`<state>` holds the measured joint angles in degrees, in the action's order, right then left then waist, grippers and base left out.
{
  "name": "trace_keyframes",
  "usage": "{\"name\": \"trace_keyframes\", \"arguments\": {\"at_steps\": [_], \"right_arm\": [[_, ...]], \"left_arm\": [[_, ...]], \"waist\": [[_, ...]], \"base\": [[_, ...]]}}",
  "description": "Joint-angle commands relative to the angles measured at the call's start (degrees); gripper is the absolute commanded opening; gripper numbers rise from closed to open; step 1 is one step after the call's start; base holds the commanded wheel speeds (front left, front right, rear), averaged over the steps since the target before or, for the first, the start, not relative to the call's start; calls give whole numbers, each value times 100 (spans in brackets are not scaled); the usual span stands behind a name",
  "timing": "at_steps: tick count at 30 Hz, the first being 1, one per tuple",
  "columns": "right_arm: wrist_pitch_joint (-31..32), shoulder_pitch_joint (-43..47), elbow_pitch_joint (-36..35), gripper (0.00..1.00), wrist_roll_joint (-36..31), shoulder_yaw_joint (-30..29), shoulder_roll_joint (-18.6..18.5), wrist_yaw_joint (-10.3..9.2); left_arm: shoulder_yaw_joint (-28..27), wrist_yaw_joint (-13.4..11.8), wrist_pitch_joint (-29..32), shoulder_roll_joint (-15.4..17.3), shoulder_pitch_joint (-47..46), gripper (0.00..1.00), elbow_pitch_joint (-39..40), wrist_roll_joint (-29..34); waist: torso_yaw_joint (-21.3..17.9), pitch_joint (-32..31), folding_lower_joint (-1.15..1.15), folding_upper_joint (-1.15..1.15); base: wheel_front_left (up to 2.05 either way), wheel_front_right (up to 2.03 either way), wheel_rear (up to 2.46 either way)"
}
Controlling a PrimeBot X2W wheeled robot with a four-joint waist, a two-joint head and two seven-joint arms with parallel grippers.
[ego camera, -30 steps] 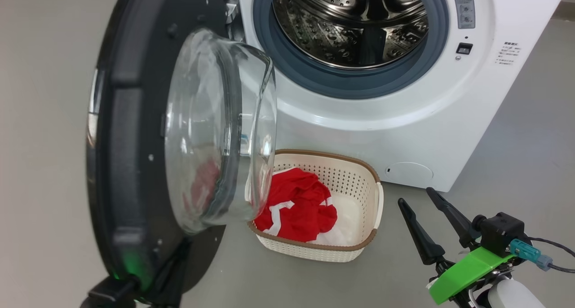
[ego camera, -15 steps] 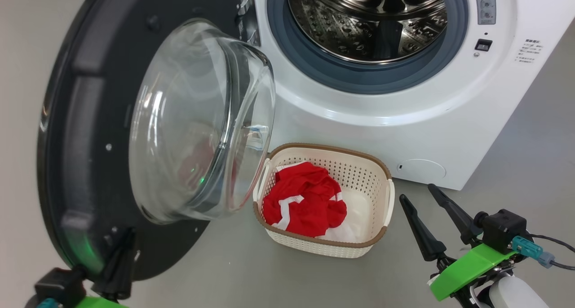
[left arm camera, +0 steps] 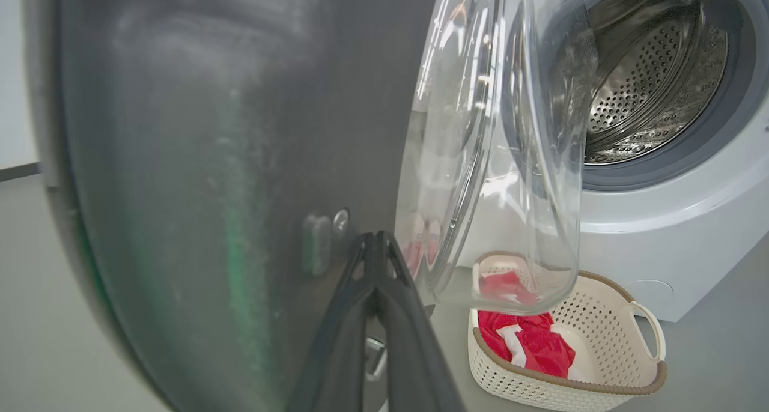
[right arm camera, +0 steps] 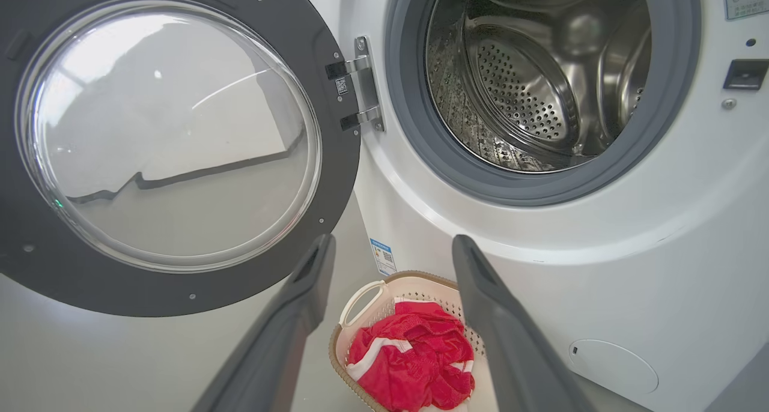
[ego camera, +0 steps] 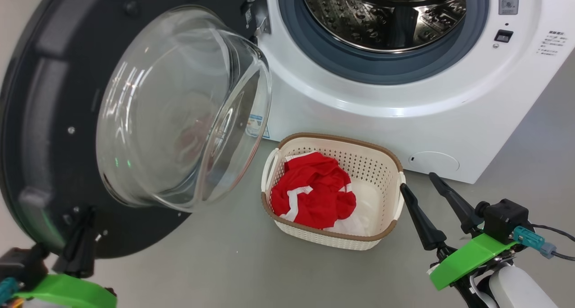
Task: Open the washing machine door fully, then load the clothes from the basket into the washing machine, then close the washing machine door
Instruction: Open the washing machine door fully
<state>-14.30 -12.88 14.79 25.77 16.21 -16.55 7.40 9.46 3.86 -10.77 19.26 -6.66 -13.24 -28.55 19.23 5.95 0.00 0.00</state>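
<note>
With the washing machine door [ego camera: 45, 119] swung well out to the left of the washing machine [ego camera: 359, 115] on its hinge [right arm camera: 360, 90], the opening is exposed: the steel drum [ego camera: 391, 16] is visible behind the grey seal [ego camera: 359, 72]. The door's glass bowl window [ego camera: 179, 106] bulges from its dark inner face. The basket [ego camera: 332, 237] stands on the floor [ego camera: 224, 263] directly in front of the machine, below the opening and just left of the round filter cap [ego camera: 433, 162]. The clothes [ego camera: 319, 195] lie inside the basket, red with white stripes, heaped toward its left half over a white panel. The left gripper [ego camera: 90, 213] is at the lower inner face of the door, left of the machine, jaws pressed together with nothing between them; contact with the door cannot be confirmed. The right gripper [ego camera: 417, 181] hovers in front of the machine, just right of the basket, jaws spread wide and empty, fingers pointing toward the machine front.
</note>
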Motion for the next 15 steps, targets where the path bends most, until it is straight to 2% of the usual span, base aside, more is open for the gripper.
{"name": "trace_keyframes", "arguments": {"at_steps": [1, 15], "right_arm": [[-70, -99, -118, 100, -17, 89, -16, 9], [-70, -239, -138, 100, -75, 45, 33, 9]], "left_arm": [[-359, 1, -91, 332, -336, 0, 19, -94], [-380, 232, -256, 612, -1015, 0, -883, -239]], "waist": [[27, 28, 0, 0], [189, 294, 0, 0]], "base": [[0, 0, 0], [0, 0, 0]]}}
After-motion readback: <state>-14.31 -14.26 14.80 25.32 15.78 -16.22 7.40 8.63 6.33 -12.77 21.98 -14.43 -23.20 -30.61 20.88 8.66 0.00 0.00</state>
